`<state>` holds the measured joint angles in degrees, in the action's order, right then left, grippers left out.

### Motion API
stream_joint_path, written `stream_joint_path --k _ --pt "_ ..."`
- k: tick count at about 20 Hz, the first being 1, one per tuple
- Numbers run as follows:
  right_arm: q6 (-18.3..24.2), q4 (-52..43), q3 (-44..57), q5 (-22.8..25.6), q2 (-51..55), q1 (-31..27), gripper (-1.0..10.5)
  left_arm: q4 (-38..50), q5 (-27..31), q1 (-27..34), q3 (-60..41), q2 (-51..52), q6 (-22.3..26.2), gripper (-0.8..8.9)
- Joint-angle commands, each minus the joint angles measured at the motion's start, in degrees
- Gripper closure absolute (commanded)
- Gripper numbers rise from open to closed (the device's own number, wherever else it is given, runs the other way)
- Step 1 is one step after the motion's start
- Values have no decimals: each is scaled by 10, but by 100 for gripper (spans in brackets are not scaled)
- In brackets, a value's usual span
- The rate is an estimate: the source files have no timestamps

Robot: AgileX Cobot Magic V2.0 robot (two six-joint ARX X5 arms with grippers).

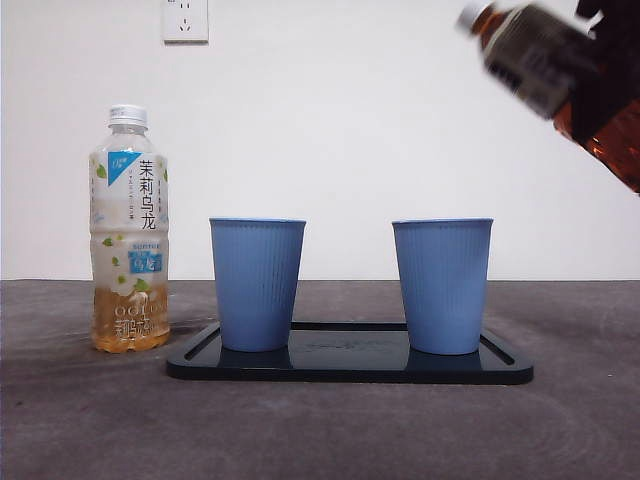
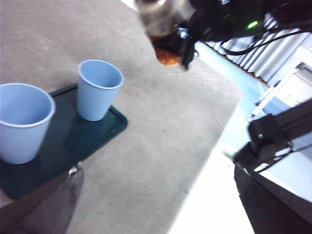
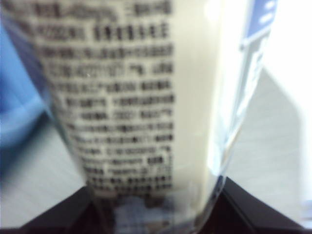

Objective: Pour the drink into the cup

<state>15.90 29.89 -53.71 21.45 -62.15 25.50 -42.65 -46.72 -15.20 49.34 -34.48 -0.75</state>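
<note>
Two empty blue cups stand on a dark tray (image 1: 350, 368): the left cup (image 1: 257, 285) and the right cup (image 1: 442, 287). Both show in the left wrist view, one near (image 2: 22, 122) and one further off (image 2: 100, 87). My right gripper (image 1: 612, 85) is shut on a bottle of brown tea (image 1: 540, 55). It holds the bottle tilted, white cap on and pointing up-left, high above and to the right of the right cup. The bottle's label fills the right wrist view (image 3: 122, 97). The left wrist view shows the held bottle (image 2: 163, 29) from afar.
A capped jasmine oolong bottle (image 1: 130, 230), about a quarter full, stands on the grey table left of the tray. A wall socket (image 1: 185, 18) is behind. The table's edge (image 2: 214, 136) runs right of the tray in the left wrist view.
</note>
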Motion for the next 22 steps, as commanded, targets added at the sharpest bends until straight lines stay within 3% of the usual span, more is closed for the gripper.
stream_joint_path --k 1,4,8,14,22 --pt "-126 -83 23 -55 29 -25 758 3 15 -2 10 -2 1 317" --pt "-175 -200 112 -110 59 -48 758 3 25 -2 10 -2 1 317" --pt "-228 -384 223 -144 55 -61 758 3 50 -2 10 -2 1 317" --pt "-248 -603 313 -174 -27 -81 758 3 52 -2 10 -2 1 317" --pt "-249 -748 314 -187 -180 -89 758 3 67 -2 10 -2 1 317"
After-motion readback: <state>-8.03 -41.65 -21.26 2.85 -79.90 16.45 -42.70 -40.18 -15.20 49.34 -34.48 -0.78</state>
